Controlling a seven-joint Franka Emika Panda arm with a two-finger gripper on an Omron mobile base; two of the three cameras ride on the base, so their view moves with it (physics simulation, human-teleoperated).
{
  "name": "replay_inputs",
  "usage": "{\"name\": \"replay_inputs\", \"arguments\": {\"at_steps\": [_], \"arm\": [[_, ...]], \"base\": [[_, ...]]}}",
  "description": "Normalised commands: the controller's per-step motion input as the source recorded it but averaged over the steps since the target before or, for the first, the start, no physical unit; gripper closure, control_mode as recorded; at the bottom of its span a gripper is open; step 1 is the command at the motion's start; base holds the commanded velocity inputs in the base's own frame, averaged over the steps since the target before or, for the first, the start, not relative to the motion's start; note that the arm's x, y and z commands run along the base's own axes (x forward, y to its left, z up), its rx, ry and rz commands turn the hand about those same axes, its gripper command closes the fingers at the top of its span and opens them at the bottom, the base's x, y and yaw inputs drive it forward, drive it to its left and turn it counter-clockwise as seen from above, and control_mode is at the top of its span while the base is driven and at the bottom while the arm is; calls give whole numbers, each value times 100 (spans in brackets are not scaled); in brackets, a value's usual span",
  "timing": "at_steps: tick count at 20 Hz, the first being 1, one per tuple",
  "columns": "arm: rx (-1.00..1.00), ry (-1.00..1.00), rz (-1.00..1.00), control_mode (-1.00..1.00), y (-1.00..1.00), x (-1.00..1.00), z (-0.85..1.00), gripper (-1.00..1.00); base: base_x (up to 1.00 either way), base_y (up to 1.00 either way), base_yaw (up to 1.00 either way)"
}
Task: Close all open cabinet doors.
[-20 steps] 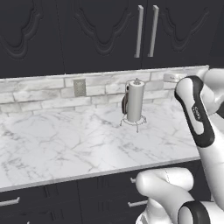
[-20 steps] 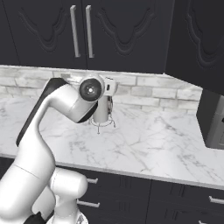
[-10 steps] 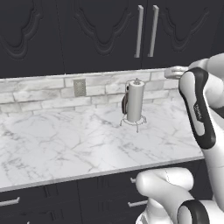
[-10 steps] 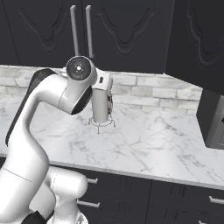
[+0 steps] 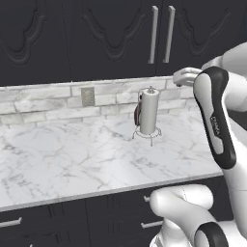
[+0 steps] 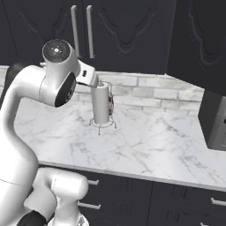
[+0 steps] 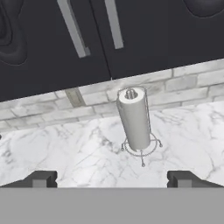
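1. The arm's dark forearm panel carries small white lettering in the left base view, too small to read.
2. The wall outlet plate (image 5: 87, 96) on the stone backsplash bears no legible marking.
3. A wire paper towel holder (image 7: 141, 151) stands upright on the marble tabletop (image 5: 72, 159) near the backsplash, with a full white paper towel roll (image 7: 134, 118) on its post.
4. The claw (image 7: 112, 178) has its two dark fingertips (image 7: 41, 178) spread wide apart with nothing between them; it points at the paper towel roll from above the tabletop.
5. The cabinet doors (image 5: 116, 38) hang above the backsplash, matte black with curvy relief; two long silver bar handles (image 5: 153, 34) sit side by side where two doors meet, and those two doors look flush.
6. In the right base view a black microwave (image 6: 214, 121) sits at the right end of the tabletop, below another black door (image 6: 198, 42) that stands nearer the camera.
7. Black drawer fronts (image 6: 185, 201) with short horizontal handles run beneath the tabletop.
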Motion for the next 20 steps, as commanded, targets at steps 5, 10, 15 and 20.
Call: {"name": "replay_inputs", "arguments": {"at_steps": [5,10,15,20], "arm": [[0,12,0,-100,35,-43,0,-100],[-1,12,0,-100,26,-46,0,-100],[0,8,1,-100,1,-59,0,-100],[-2,9,0,-100,5,-53,0,-100]], "base": [[0,0,0],[0,0,0],[0,0,0],[0,0,0]]}}
